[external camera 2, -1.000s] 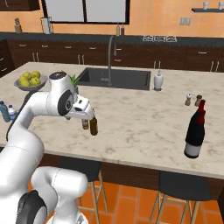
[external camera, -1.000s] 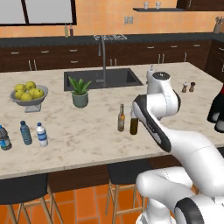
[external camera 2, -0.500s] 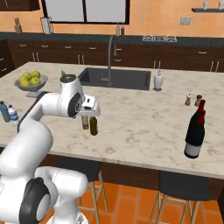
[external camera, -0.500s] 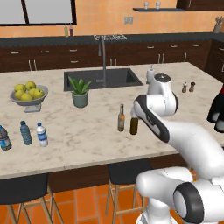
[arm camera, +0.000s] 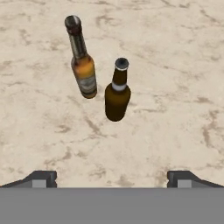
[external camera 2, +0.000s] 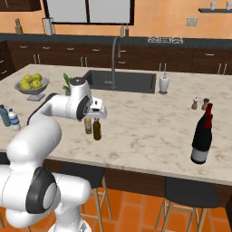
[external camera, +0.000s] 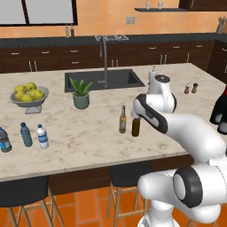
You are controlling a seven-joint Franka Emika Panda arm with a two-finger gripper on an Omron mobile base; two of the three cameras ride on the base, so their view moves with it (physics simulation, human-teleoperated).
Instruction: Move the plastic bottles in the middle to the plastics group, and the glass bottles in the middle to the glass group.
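So I'm parked at the kitchen island; the surface (external camera: 88, 142) is pale marbled stone, with dark cabinets, orange walls and orange floor tiles around it. My gripper (arm camera: 112, 177) hangs over the middle with the jaws spread wide and nothing in them; looking straight down from the hand I see the amber bottle (arm camera: 82, 61) and the dark bottle (arm camera: 117, 92) standing upright, just beside each other, apart from my fingertips (arm camera: 41, 178). The small white-capped plastic bottle (external camera: 42, 136) stands at the left end of the surface, just beside the blue-tinted bottle (external camera: 25, 134) and the clear one with the dark label (external camera: 4, 140). The big black bottles with red bands (external camera 2: 200, 134) stand at the far right end; sink (external camera: 104, 80), fruit bowl (external camera: 29, 97), potted plant (external camera: 81, 94) and shakers (external camera: 190, 88) sit further back.
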